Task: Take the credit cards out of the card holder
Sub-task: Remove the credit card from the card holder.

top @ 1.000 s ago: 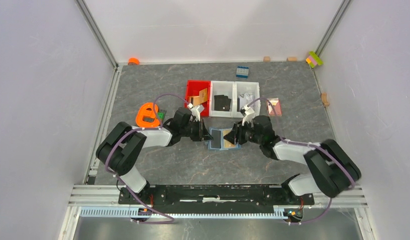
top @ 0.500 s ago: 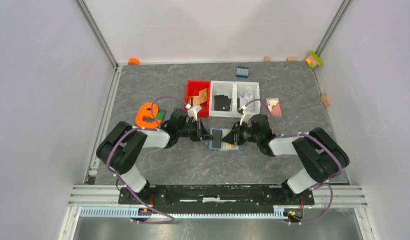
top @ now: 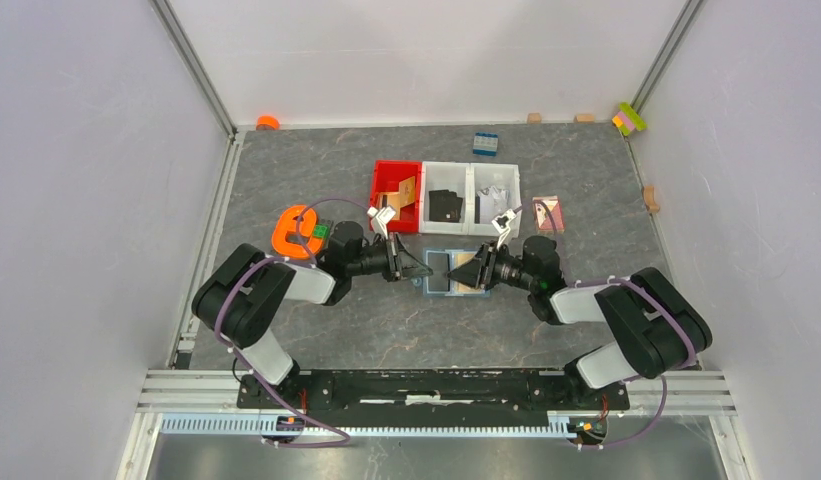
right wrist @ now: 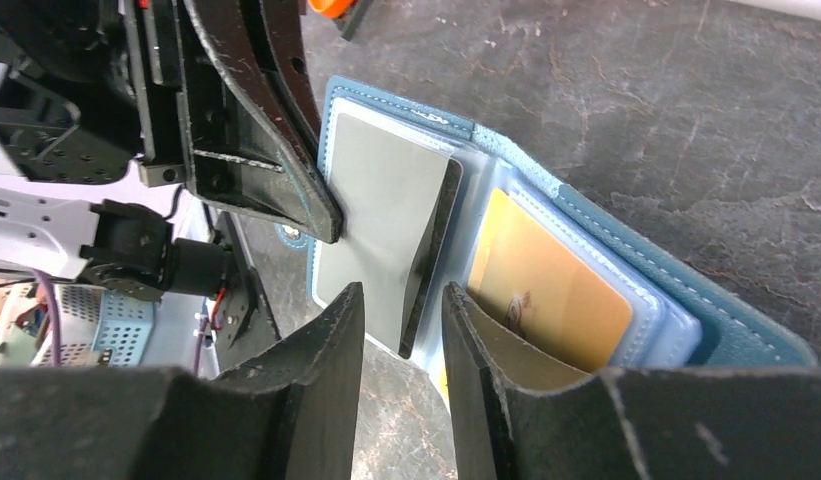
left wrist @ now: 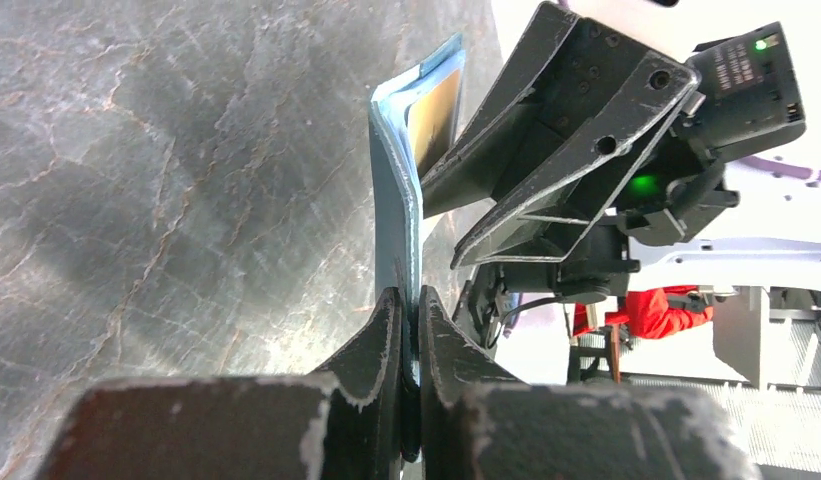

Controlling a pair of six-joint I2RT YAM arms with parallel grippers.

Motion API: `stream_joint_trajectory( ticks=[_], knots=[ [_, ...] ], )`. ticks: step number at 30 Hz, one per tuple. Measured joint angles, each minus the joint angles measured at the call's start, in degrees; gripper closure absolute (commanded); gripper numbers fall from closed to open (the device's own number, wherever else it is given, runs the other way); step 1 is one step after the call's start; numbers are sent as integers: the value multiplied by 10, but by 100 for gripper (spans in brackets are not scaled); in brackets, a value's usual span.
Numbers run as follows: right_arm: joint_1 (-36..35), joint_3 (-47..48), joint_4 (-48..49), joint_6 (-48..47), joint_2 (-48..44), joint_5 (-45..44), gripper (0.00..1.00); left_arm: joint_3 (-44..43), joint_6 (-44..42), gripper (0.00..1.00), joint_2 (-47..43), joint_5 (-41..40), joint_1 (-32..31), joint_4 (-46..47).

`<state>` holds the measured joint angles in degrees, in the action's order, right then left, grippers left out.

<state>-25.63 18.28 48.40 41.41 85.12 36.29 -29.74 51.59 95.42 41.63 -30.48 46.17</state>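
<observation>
The dark grey marbled stone-look surface (top: pixel 316 160) spreads wide, and both black arms lie low across it, reaching toward each other near its middle. Just beyond them sits a row of open bins, one red plastic bin (top: pixel 379 190) and two white plastic bins (top: pixel 470 195), each with flat pieces inside.

Between the arms, just in front of those bins, lies the small steel-blue folding card holder (right wrist: pixel 626 255), opened, with its paler inside showing. The left tool (left wrist: pixel 410 295) is clamped tight on the holder's edge, fingers pressed together on the blue flap.

Two cards sit in the holder's clear pockets. A silvery-grey rectangular card (right wrist: pixel 381 210) pokes partly out of its pocket on the left arm's side, and a tan-gold rectangular card (right wrist: pixel 551 290) lies tucked in beside it.

The right tool (right wrist: pixel 404 300) sits at the grey card's free corner, its fingers slightly parted with the card's edge between them and not visibly pinched.
</observation>
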Motion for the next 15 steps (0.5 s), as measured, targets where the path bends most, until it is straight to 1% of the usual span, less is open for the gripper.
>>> stream_joint_trajectory(
  ticks=[5,9,15],
  knots=[
    [7,-12,68,40,1,25,62,3,31,98,2,15,4,54],
    [11,-22,133,80,23,40,63,3,48,98,10,26,6,85],
    [15,-31,176,112,38,47,70,6,66,98,19,41,9,113]
  ],
)
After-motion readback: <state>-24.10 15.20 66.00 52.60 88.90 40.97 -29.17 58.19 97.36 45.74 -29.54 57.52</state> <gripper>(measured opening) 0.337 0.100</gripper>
